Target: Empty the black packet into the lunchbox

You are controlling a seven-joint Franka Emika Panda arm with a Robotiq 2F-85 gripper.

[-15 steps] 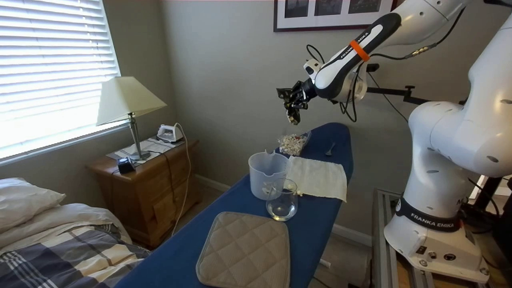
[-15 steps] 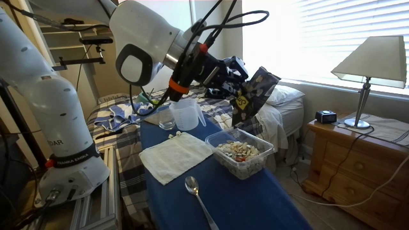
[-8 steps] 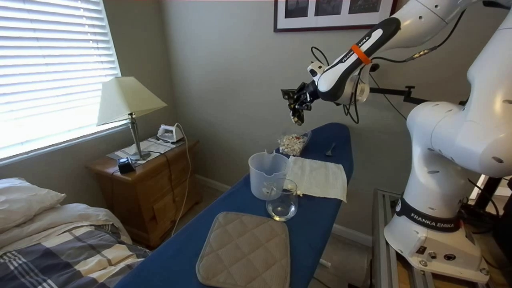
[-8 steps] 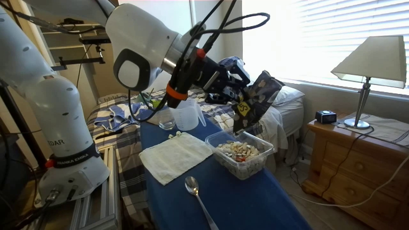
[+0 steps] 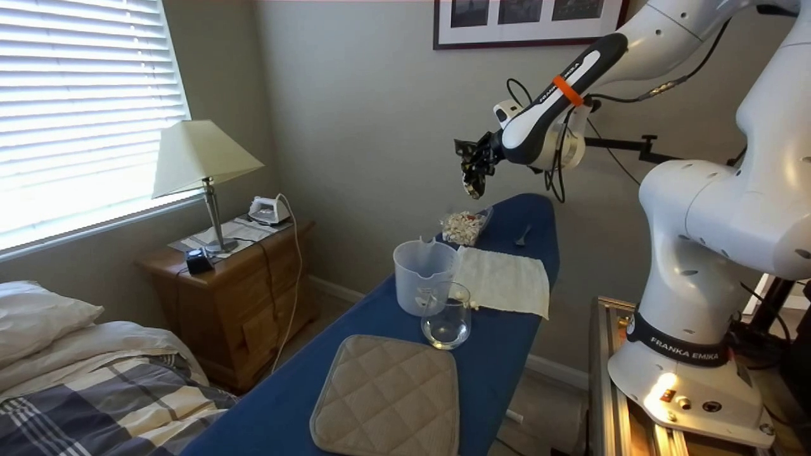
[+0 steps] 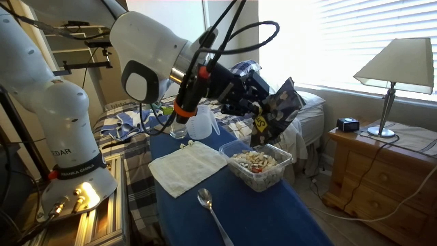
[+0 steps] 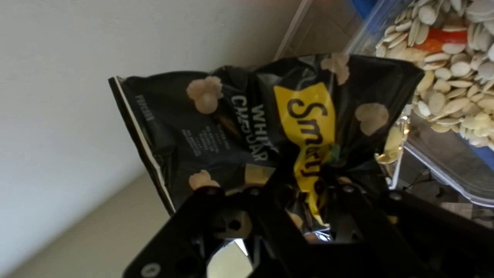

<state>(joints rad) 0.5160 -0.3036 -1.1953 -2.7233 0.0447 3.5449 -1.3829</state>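
Note:
My gripper [image 6: 261,102] is shut on the black packet [image 6: 281,116] and holds it tilted above the lunchbox [image 6: 284,160], near its far side. The packet also shows in the wrist view [image 7: 359,85], with a yellow label, popcorn pictures and crumples where the gripper [image 7: 303,177] pinches it. A shiny edge with a pale yellow inside shows at its end by the box. In an exterior view the packet [image 5: 467,168] is small and dark. The lunchbox is a low clear box of pale seed-like pieces with some red; its wall [image 7: 455,170] shows right in the wrist view.
A white cloth [image 6: 187,167] and a spoon [image 6: 213,212] lie on the blue board [image 6: 273,218]. The clear jug [image 5: 424,272], a glass [image 5: 447,323] and a quilted pad [image 5: 386,392] stand farther along it. A nightstand with a lamp [image 6: 396,68] is beside it.
The gripper and packet have moved a little down and right in an exterior view, so the packet's lower end is closer to the lunchbox. A warm light now shines on the robot's base.

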